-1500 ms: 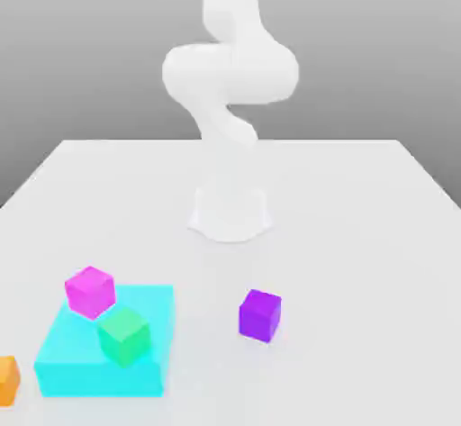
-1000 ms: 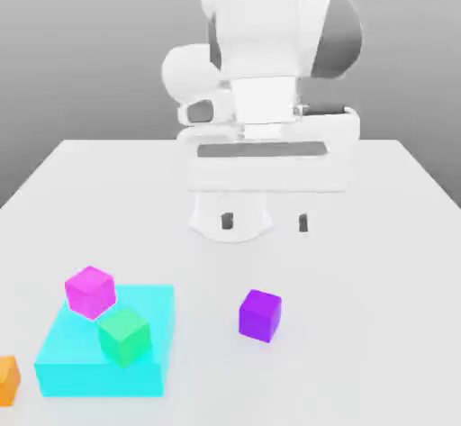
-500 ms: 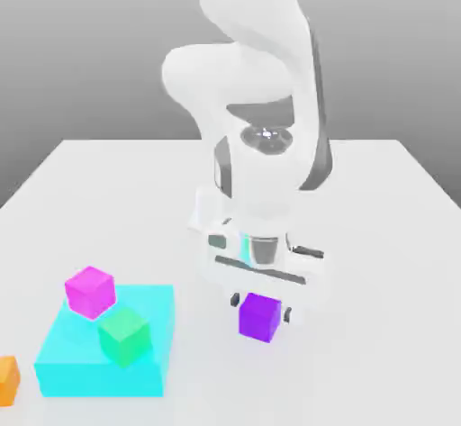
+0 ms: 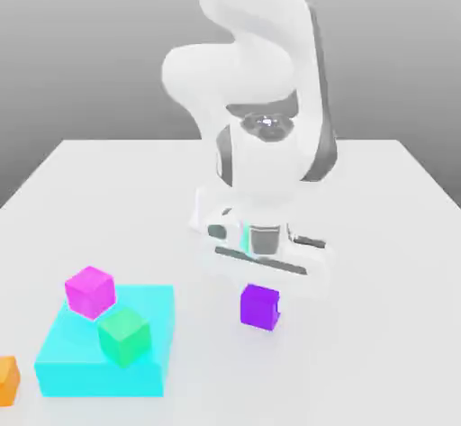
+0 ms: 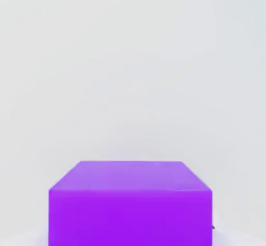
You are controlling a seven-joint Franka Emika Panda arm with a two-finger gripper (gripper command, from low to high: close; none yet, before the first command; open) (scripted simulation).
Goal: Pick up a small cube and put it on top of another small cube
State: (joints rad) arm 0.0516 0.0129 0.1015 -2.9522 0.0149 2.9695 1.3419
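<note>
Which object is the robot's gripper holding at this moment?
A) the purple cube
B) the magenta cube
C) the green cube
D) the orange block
A: the purple cube sits right beneath the hand, gripped between the closed fingers of the gripper, while the magenta cube and green cube are over by the cyan block.

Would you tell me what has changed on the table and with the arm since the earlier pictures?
The arm swung in and came down over the purple cube; its jaws, open before, have now closed on it. The cube has turned a little and sits slightly higher in the exterior view. The magenta cube, green cube, cyan block and orange cube stayed put.
</note>
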